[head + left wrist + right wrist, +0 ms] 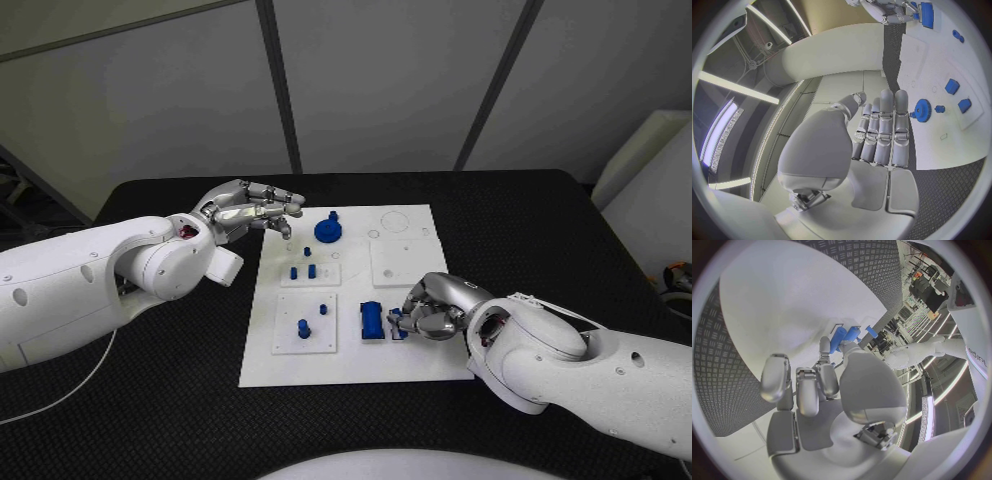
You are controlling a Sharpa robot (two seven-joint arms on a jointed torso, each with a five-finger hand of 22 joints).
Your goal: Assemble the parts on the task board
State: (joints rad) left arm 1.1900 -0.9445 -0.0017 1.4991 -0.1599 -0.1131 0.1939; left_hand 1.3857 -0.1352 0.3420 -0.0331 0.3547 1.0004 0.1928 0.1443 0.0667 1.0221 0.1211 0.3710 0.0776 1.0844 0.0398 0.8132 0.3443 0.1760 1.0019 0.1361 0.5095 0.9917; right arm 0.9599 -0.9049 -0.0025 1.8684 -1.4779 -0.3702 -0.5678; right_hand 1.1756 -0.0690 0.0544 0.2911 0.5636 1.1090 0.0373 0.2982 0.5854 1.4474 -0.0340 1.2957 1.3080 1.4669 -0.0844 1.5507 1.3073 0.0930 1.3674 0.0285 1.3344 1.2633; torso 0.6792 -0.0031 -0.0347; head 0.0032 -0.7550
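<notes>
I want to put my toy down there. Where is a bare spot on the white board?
The task board's near strip is bare, and so is its far right corner past the blue gear. It is crowded round the right hand and the pegs.

white task board (418, 355) lies flat on the black counter (173, 400); a blue gear (329, 231) near its far edge, small blue pegs (303, 271) mid-board, a blue block (372, 320) nearer.

— Head view? 
— High, facing down over the whole task board (361, 300).

— Wrist views? 
— Close behind each palm, both facing the same board (942, 125) (786, 300).
</notes>
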